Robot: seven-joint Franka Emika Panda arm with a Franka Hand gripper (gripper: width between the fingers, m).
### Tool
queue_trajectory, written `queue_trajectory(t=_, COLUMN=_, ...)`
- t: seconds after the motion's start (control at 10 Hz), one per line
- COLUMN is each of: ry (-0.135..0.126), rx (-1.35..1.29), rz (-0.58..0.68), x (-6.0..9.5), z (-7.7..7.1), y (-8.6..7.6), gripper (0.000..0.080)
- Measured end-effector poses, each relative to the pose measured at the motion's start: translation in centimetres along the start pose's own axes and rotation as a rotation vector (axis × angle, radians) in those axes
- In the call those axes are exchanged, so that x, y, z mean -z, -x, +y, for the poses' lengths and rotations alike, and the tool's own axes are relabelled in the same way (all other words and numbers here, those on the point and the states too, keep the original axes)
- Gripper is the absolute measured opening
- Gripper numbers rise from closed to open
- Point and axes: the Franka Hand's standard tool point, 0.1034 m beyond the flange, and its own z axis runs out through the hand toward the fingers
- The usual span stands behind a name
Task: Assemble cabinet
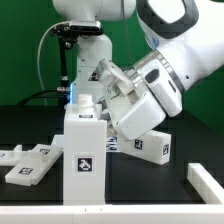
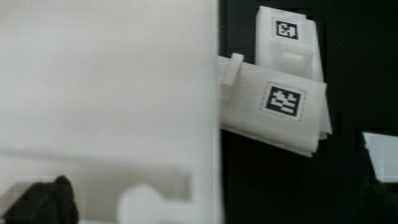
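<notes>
Closest to the lens in the exterior view: long white rail. Just behind it: upright box piece (image 1: 82,150), standing tall on the bench (image 1: 20,130) with a tag facing forward. Right at its top end, pincer (image 1: 88,99), on an arm (image 1: 150,80) leaning in from the exterior view's right. Spread wide open, tips lost against all that white plastic.

Behind the upright box piece, toward the exterior view's right: tilted tagged piece (image 1: 150,145), lying apart from it. Toward the exterior view's left of the upright box piece: flat panels (image 1: 25,165), down on the bench and well apart. Way out past it on the exterior view's right: side bar of the white frame that runs along the front.

Over to the wrist view: mostly a big blank white face, presumably the upright box piece seen up close. Just beside that face, two overlapping pieces, one tag on each, with dark bench showing around them. Farther out from the face, sliver of another white part (image 2: 382,150) cut off by the frame edge. Dark blob (image 2: 45,200) against the white face, maybe a pincer finger, too blurry to call.

Guessing early days, tbh: one box stood up and attended to at its top end, the other tagged pieces scattered loose, none visibly joined. Left to do, by the look of it: pretty much all the actual joining.
</notes>
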Motion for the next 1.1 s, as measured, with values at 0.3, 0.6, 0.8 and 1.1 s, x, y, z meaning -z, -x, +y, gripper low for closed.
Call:
queue_trajectory(t=0.3, ry=-0.007, rx=0.01, rz=-0.002, x=-0.34, z=0.01, y=0.37, gripper=0.0769)
queue_trajectory(t=0.6, ry=-0.008, rx=0.012, rz=-0.002, x=-0.4, z=-0.03, y=0.26, gripper=0.0399)
queue_trajectory(t=0.8, ry=-0.009, rx=0.013, rz=-0.003, x=-0.42, z=-0.05, y=0.23, gripper=0.0123)
queue_trajectory(t=1.1, ry=0.014, rx=-0.026, rz=0.022, x=-0.05, z=0.32, y=0.54, gripper=0.005)
